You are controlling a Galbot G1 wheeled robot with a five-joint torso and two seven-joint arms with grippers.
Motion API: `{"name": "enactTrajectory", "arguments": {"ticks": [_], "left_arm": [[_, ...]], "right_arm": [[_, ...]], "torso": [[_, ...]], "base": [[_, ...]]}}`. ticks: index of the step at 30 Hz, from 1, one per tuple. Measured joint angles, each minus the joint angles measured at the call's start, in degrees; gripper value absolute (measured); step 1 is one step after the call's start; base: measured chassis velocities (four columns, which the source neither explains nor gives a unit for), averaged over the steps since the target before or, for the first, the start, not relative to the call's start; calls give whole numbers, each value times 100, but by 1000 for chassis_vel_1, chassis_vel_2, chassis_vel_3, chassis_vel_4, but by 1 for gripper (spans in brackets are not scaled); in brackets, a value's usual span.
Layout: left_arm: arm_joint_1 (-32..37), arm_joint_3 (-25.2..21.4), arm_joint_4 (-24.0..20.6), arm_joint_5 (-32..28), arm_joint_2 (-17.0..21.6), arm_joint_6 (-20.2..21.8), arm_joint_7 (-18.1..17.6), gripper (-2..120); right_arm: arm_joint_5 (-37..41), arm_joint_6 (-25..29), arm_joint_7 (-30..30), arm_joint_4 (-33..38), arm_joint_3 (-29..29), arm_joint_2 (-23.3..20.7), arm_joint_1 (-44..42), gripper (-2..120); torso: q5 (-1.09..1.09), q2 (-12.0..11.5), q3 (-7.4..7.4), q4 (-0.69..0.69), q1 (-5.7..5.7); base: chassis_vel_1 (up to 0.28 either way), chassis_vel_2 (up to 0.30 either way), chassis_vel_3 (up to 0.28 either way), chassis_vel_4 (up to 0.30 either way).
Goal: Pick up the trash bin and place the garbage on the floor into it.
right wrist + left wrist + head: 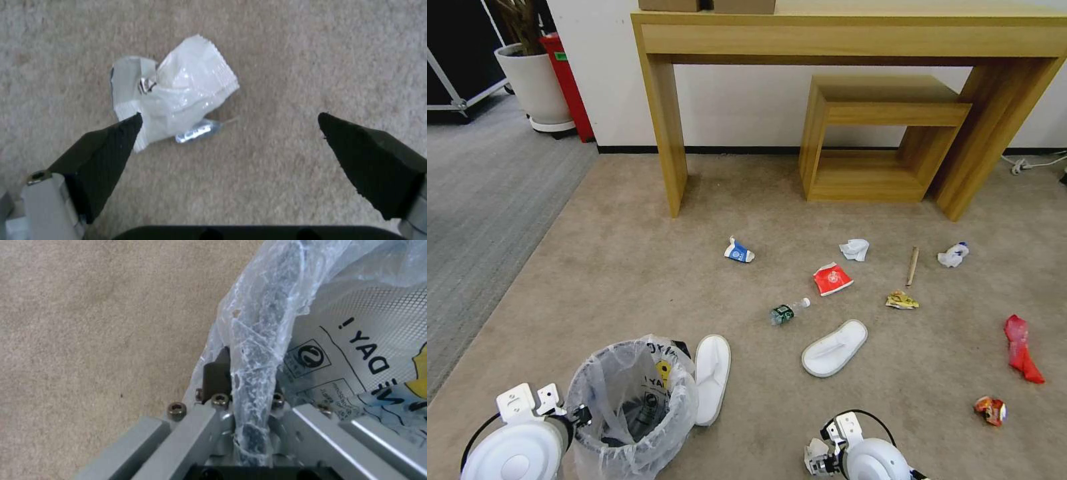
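A: Gripping the trash bin point(630, 400) by its bagged rim, left gripper point(242, 396); jaws pinching rim and liner; bin near the robot's left, beside a slipper point(712, 377).

B: Right gripper point(229, 128) spread wide above a white wrapper point(173, 93); garbage scattered across carpet.

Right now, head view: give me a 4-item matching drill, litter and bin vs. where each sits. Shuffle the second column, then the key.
Things:
1. trash bin
2. wooden stick
3. red paper cup
4. clear bottle

Places:
A. on the carpet between the blue-white carton and the loose slipper
B. between two white tissue wads
C. rim clamped by the left gripper, a slipper against its side
D. just beyond the clear bottle, toward the wooden table

Pairs: 1-C, 2-B, 3-D, 4-A
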Motion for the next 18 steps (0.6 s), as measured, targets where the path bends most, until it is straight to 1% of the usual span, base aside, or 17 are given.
{"name": "enactTrajectory", "arguments": {"ticks": [18], "left_arm": [[266,-3,-112,304,-91,-1,118,0]], "right_arm": [[-187,114,-110,-244,-37,222,-33,100]], "torso": [[1,0,0,0,0]], "base": [[0,0,0,0]]}}
